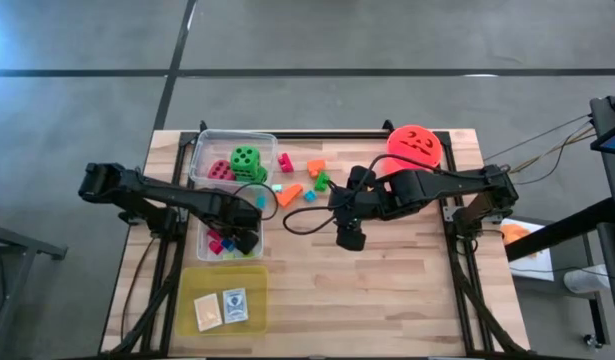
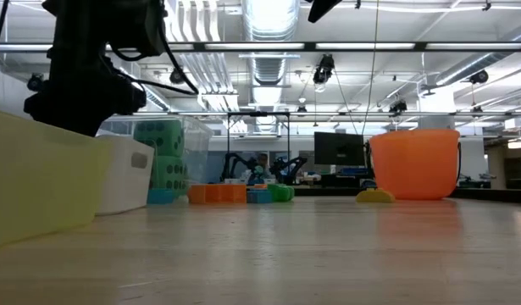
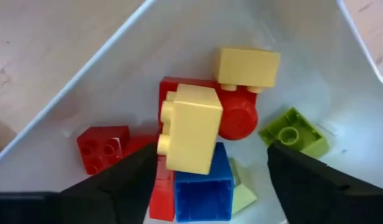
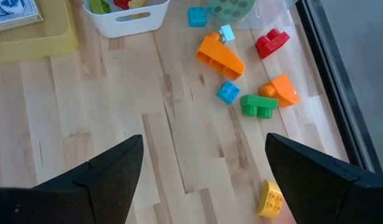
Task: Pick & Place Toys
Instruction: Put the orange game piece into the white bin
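1. No readable writing or brand shows anywhere; the two small flat cards (image 1: 220, 307) in the yellow tray (image 1: 255, 318), at the near left of the surface (image 1: 387, 290), carry printed designs too small to make out.
2. The left gripper (image 1: 245, 240) hangs over the white tub (image 1: 204, 245), just behind the yellow tray. Its jaws stand released, with a yellow block (image 3: 190, 129) between them; whether it touches either finger cannot be told.
3. Under that block the tub holds red blocks (image 3: 104, 147), a blue block (image 3: 203, 186), a second yellow block (image 3: 248, 67) and a light green block (image 3: 295, 132).
4. Behind the white tub, a clear tub (image 1: 209, 145) contains a green die (image 1: 245, 160) and a pink die (image 1: 220, 171).
5. Loose blocks lie on the bare wood right of the clear tub: a pink block (image 1: 285, 162), orange blocks (image 1: 290, 194), a green block (image 1: 321, 181) and small blue blocks (image 1: 310, 196).
6. The right gripper (image 1: 350, 238) waits mid-surface, jaws released and empty, above bare planks.
7. An orange bucket (image 1: 415, 146) with a black face stands at the far right corner.
8. The surface is pale wooden planking on a black frame; the floor is grey with dark seams. The low view shows a workshop hall with ceiling ducts, strip lights and a dark monitor (image 2: 338, 149).
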### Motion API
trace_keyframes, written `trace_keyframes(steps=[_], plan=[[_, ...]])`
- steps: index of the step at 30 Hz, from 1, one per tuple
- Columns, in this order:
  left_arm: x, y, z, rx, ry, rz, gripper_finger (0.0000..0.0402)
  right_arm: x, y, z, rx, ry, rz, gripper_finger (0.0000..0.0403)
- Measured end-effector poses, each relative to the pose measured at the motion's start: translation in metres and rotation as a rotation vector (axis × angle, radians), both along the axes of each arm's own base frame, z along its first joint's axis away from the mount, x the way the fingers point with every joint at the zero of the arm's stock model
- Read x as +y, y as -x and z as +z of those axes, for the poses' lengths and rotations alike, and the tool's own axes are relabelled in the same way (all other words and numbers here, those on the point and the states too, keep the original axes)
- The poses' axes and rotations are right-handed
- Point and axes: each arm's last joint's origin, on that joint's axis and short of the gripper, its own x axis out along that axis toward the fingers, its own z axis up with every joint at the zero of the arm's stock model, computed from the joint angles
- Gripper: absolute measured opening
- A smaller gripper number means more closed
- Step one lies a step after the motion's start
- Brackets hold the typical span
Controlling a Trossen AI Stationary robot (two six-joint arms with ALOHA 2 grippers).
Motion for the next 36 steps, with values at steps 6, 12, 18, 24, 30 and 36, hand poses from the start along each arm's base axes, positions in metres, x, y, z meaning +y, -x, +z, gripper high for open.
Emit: trace_keyframes(steps=[6,12,18,24,30,36], plan=[[0.000,-0.006,0.012,-0.047,0.029,0.009,0.0329,0.000,0.001,-0.001,0.013,0.002,0.000,0.0332],[-0.001,-0.013,0.035,-0.121,0.061,0.024,0.0342,0.000,0.002,-0.001,0.024,0.005,0.003,0.0332],[-0.001,-0.019,0.051,-0.167,0.066,0.031,0.0342,0.000,0.005,-0.002,0.056,0.012,0.003,0.0332],[-0.002,-0.039,0.079,-0.361,0.095,0.099,0.0342,0.010,0.014,0.005,0.035,0.013,0.034,0.0332],[0.007,-0.072,0.116,-0.585,-0.035,-0.050,0.0342,0.022,0.039,0.025,-0.055,0.028,0.032,0.0332],[0.030,-0.107,0.130,-0.495,-0.137,-0.152,0.0342,0.025,0.066,0.035,-0.114,-0.007,0.001,0.0332]])
